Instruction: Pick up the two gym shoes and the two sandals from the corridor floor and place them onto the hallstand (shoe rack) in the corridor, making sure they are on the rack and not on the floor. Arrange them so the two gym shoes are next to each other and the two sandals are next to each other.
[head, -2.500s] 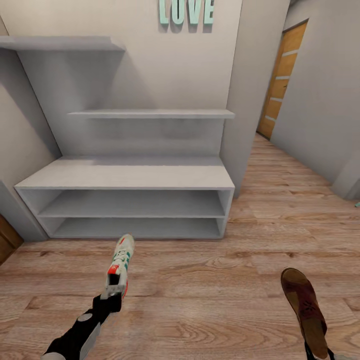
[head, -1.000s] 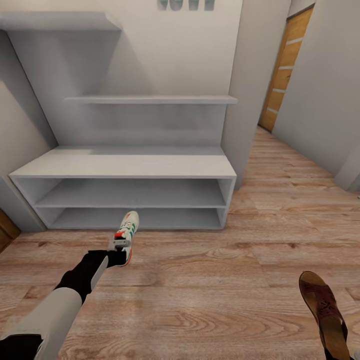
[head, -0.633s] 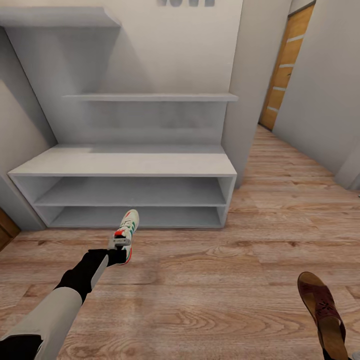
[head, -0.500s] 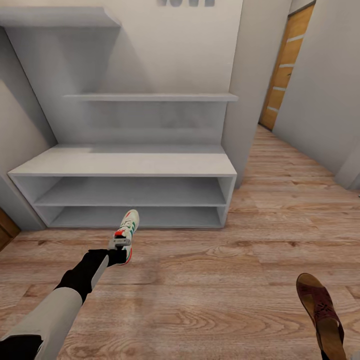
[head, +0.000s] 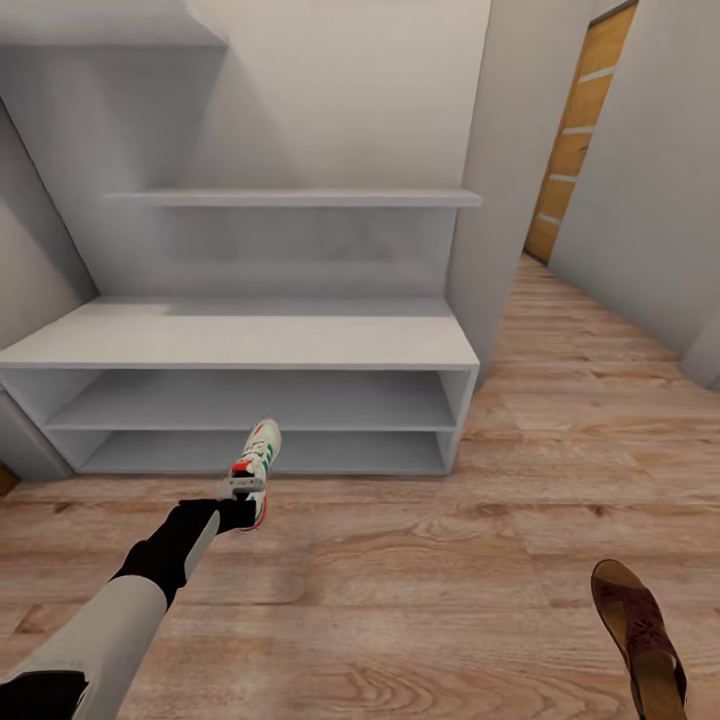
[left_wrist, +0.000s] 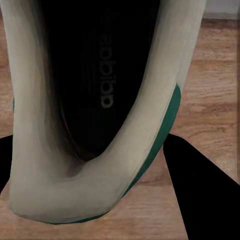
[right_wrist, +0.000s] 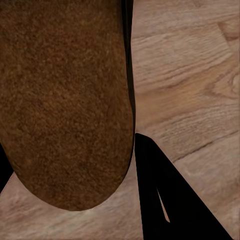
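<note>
My left gripper (head: 240, 488) is shut on the heel of a white gym shoe (head: 259, 458) with green stripes, holding it toe-forward just above the corridor floor (head: 400, 560), in front of the hallstand's (head: 240, 342) lowest shelf. In the left wrist view the shoe's dark opening (left_wrist: 100, 100) sits between black fingers (left_wrist: 200, 190). A brown sandal (head: 635, 635) hangs at the lower right of the head view. My right gripper (right_wrist: 80, 180) is shut on its heel (right_wrist: 65, 100), one black finger (right_wrist: 165, 200) beside it. The hallstand's bench top and both low shelves are bare.
A grey wall pillar (head: 500, 200) stands right of the hallstand. Beyond it the corridor runs back to a wooden door (head: 575, 130). A grey wall (head: 650, 200) borders the right side. Floating shelves (head: 290, 198) hang above the bench.
The view has closed in on the hallstand and the wall letters have left the top edge. My left gripper carried the gym shoe forward to the rack's foot. The sandal sits lower in view.
</note>
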